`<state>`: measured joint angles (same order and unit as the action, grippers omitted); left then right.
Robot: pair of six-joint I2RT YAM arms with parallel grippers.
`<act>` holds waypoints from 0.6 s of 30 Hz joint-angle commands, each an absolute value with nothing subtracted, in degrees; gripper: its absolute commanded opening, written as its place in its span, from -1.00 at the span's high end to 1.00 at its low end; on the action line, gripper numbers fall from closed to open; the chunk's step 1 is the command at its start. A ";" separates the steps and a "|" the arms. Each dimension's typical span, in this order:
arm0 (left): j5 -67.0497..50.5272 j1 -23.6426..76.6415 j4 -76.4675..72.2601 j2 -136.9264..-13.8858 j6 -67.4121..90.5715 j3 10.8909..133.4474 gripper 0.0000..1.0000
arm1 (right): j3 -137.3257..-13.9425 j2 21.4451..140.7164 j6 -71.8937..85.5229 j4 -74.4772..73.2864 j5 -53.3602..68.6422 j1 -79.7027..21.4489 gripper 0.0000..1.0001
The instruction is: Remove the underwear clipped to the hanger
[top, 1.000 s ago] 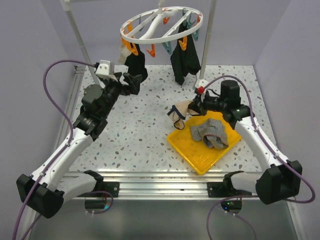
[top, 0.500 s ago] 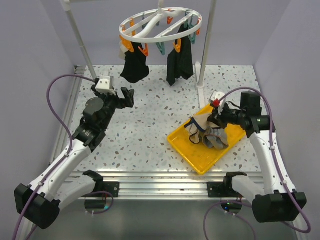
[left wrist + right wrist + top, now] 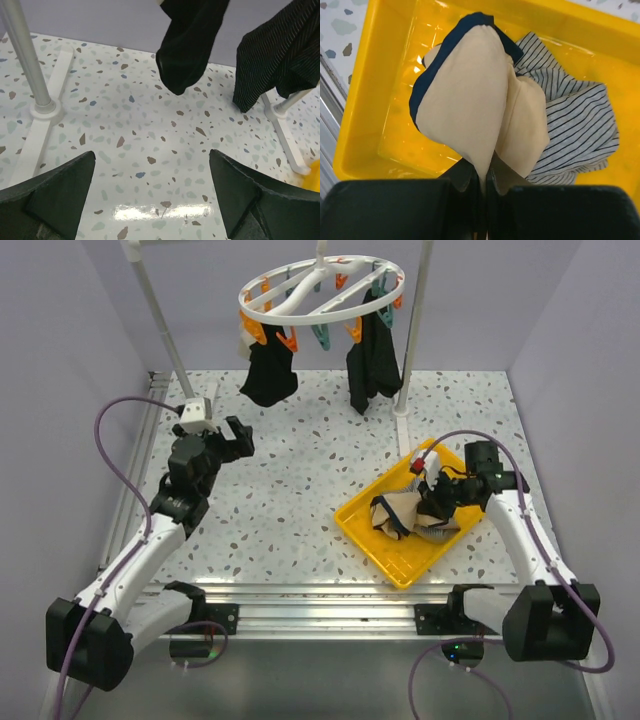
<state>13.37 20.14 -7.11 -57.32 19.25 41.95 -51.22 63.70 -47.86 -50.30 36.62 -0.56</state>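
At the lower right of the top view, the yellow tray (image 3: 398, 570) sits askew on the speckled table (image 3: 300, 500). The right gripper (image 3: 483, 176) is poised over it, its fingers pressed together on the beige garment (image 3: 470, 105). In the right wrist view a fold of the cloth is nipped at bottom centre, and the rest bunches out above the fingers, dark-edged, over the tray. I cannot tell whether it touches the tray floor. Toward the right of that view, the grey-and-white striped garment (image 3: 575, 130) lies crumpled in the tray, partly under the beige one and free of the fingers.

Left of centre in the top view, the left gripper (image 3: 236, 440) is held over bare tabletop, well apart from the tray. Its fingers (image 3: 60, 192) stand spread wide at the lower corners of its wrist view, with nothing between them.

Farthest back, at the top of the top view, is the hanger (image 3: 320, 288) — a white ring with curved crossbars, set between the white poles (image 3: 160, 320). Orange and teal pegs (image 3: 268, 333) dangle from its rim. Two garments are clipped there: a black garment (image 3: 268, 372) on the left side and a second dark garment (image 3: 373, 365) on the right — finely pinstriped in the left wrist view — both hanging limp.
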 commanded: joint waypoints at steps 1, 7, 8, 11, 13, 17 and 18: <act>8.45 14.43 -13.78 -57.83 24.95 40.26 -1.00 | -49.31 67.57 -49.48 -48.26 34.55 -0.26 0.85; 3.61 13.10 -19.15 -62.04 26.28 40.87 -1.00 | -49.13 73.39 -48.25 -48.34 31.90 -0.18 -0.01; 3.26 13.01 -19.77 -62.75 26.54 41.39 -1.00 | -49.91 72.69 -48.43 -48.69 32.25 -0.18 -0.14; 2.81 12.83 -22.23 -65.47 26.11 42.01 -1.00 | -51.84 69.01 -48.43 -47.99 33.22 1.49 -0.47; 2.46 12.66 -25.74 -66.88 25.40 41.84 -1.00 | -52.99 67.59 -48.16 -47.90 34.01 1.58 -0.62; 0.97 12.39 -34.35 -69.25 21.99 40.44 -1.00 | -55.89 65.31 -48.34 -48.60 37.78 1.58 -0.80; 0.53 12.39 -38.02 -69.87 21.36 40.26 -1.00 | -55.99 64.95 -47.90 -47.99 38.23 1.67 -0.83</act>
